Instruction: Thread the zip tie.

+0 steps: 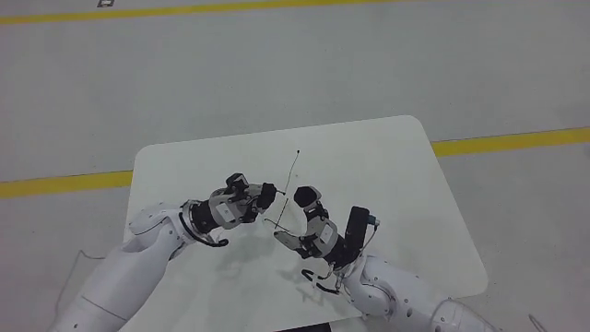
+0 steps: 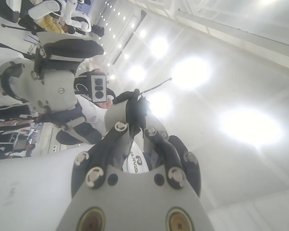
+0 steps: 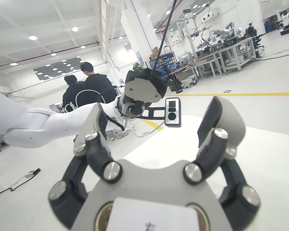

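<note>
Presenting a zip tie (image 3: pixel 166 29) for threading.
It is clamped upright in the left end effector (image 2: pixel 136 98); the right end effector (image 3: pixel 156 121) is held wide open, empty.

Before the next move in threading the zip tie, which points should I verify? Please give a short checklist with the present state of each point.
1. The left tool is shut on the thin black plastic zip tie: ok.
2. The tie's long part stands free above the left tool, thicker end uppermost: ok.
3. The right tool is open, with nothing between its fingers: ok.
4. The right tool faces the left tool and the tie: ok.
5. The tie is threaded into a loop: not ok, it is one straight strip.
6. The left tool's grip is firm enough not to slip: cannot tell.
</note>
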Controlling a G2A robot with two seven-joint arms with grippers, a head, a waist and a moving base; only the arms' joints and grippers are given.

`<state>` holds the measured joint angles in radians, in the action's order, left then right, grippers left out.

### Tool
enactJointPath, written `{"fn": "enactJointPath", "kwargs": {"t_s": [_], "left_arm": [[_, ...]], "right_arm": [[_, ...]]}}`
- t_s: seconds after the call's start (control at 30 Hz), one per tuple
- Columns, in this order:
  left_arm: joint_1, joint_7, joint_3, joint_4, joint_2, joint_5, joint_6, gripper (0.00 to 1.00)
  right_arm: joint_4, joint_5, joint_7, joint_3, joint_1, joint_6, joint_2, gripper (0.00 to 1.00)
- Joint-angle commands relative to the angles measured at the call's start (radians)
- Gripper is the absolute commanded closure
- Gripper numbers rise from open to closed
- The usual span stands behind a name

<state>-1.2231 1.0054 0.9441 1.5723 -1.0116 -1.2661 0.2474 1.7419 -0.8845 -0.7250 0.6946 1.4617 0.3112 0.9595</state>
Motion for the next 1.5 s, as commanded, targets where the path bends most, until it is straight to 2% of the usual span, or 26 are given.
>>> {"fn": "enactJointPath", "kwargs": {"t_s": [0.0,0.03,0.07,0.17,0.23,0.33,0.4,0.57,0.67,0.7,0.73,0.77,0.87,0.97,1.47], "left_arm": [[-0.002,-0.004,0.0,0.001,0.0,0.0,-0.002,1.0],[-0.013,-0.012,0.0,0.009,0.0,-0.002,-0.013,1.0],[-0.039,-0.003,0.006,0.023,0.002,-0.011,-0.027,1.0],[-0.091,0.018,0.034,0.058,0.01,-0.031,-0.042,1.0],[-0.111,0.029,0.044,0.071,0.01,-0.054,-0.047,1.0],[-0.127,0.047,0.048,0.076,0.008,-0.077,-0.064,1.0],[-0.125,0.051,0.042,0.07,0.004,-0.09,-0.068,1.0],[-0.143,0.081,0.041,0.068,-0.004,-0.133,-0.107,1.0],[-0.092,0.063,0.021,0.036,-0.021,-0.174,-0.117,1.0],[-0.048,0.054,0.037,0.009,-0.024,-0.196,-0.108,1.0],[0.056,0.028,0.064,-0.058,-0.03,-0.241,-0.048,1.0],[0.134,0.035,0.047,-0.13,-0.043,-0.269,0.007,1.0],[0.201,0.095,-0.009,-0.227,-0.072,-0.29,-0.013,1.0],[0.227,0.119,-0.027,-0.272,-0.085,-0.287,-0.025,1.0],[0.227,0.119,-0.027,-0.272,-0.085,-0.287,-0.025,1.0]], "right_arm": [[-0.001,0.005,0.004,-0.001,0.002,0.003,0.0,0.0],[-0.005,0.026,0.014,0.001,0.004,0.017,0.002,0.0],[-0.006,0.064,-0.003,0.0,0.005,0.029,0.005,0.0],[0.0,0.142,-0.03,-0.047,-0.012,0.029,0.004,0.0],[0.0,0.189,-0.056,-0.094,-0.045,0.029,-0.002,0.0],[-0.003,0.245,-0.113,-0.169,-0.099,0.029,-0.015,0.0],[0.0,0.274,-0.138,-0.221,-0.135,0.029,-0.025,0.0],[0.005,0.343,-0.219,-0.387,-0.254,0.029,-0.049,0.0],[0.009,0.376,-0.28,-0.5,-0.333,0.029,-0.06,0.0],[0.008,0.385,-0.301,-0.525,-0.355,0.029,-0.062,0.0],[0.017,0.396,-0.303,-0.525,-0.358,0.029,-0.062,0.0],[0.026,0.412,-0.294,-0.525,-0.357,0.029,-0.063,0.0],[0.053,0.455,-0.272,-0.525,-0.358,0.029,-0.062,0.0],[0.06,0.49,-0.261,-0.525,-0.364,0.029,-0.061,0.0],[0.062,0.499,-0.25,-0.525,-0.367,0.029,-0.061,0.0]]}}
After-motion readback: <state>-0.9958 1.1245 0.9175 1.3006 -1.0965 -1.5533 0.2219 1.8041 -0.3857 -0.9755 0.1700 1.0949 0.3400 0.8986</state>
